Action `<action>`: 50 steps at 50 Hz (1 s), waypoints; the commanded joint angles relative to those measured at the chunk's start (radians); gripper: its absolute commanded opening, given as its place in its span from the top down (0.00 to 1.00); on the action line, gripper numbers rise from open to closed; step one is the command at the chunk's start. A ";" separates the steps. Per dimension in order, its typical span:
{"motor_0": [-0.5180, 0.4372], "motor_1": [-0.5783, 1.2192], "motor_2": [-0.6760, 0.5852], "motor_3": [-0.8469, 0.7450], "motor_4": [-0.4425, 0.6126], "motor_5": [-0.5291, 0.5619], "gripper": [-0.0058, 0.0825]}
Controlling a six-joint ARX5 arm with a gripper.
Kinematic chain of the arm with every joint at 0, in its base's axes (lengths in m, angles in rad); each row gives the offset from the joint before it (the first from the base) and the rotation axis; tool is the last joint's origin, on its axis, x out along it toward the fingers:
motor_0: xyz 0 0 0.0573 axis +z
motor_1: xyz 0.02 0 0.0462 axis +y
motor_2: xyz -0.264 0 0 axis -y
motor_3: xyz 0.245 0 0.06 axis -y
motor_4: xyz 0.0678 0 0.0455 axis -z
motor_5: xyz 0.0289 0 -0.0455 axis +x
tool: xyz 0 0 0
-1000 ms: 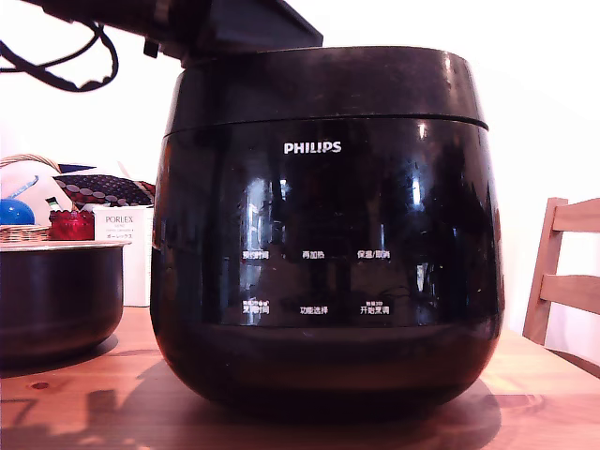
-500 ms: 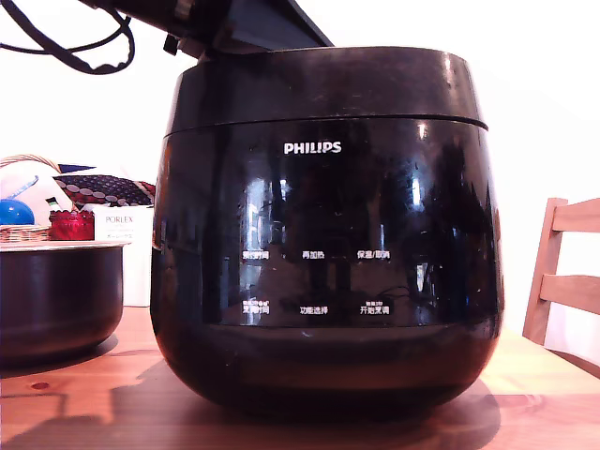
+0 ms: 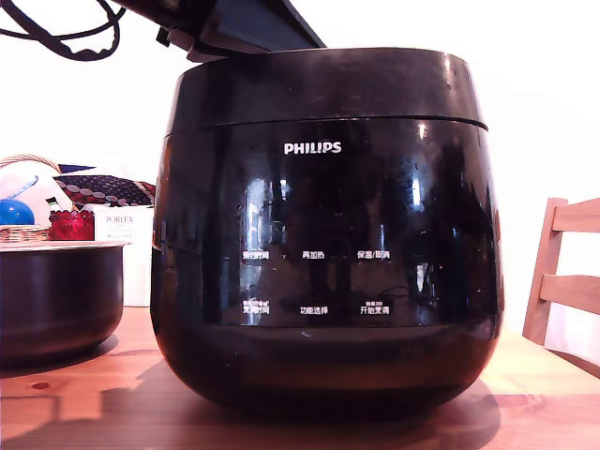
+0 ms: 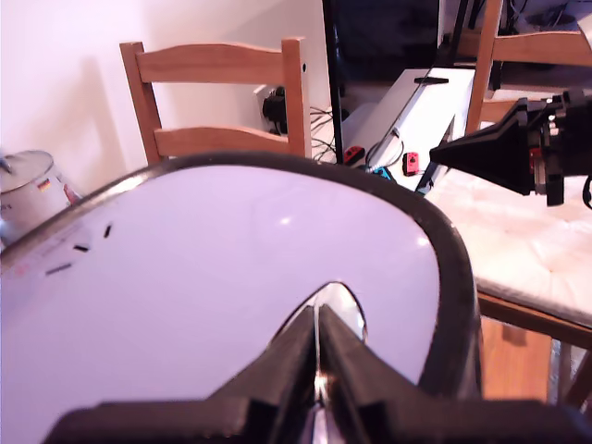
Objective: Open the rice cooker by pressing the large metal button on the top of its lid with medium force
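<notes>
While the glossy black rounded rice cooker (image 3: 326, 234) sits on the wooden table (image 3: 75, 394) with its wide domed black lid (image 3: 323, 86) shut, your gripper (image 4: 317, 356) has its fingers pressed together, tip over the shiny metal button (image 4: 344, 305) on top. You're at the pressing step; next, I judge, you push straight down, firmly but not hard. Compared with a second ago, the arm (image 3: 234, 26) has tilted and shifted slightly; the lid seam looks unchanged.

Glossy black rice cooker (image 3: 326, 234), lid (image 3: 323, 86) closed
</notes>
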 commanded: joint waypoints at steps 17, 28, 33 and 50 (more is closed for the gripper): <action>-0.002 0.089 -0.052 -0.106 -0.032 0.029 0.96; -0.002 0.124 -0.052 -0.124 -0.032 0.040 0.96; -0.002 0.124 -0.052 -0.148 -0.033 0.059 0.96; -0.002 0.121 -0.052 -0.103 -0.016 0.051 0.96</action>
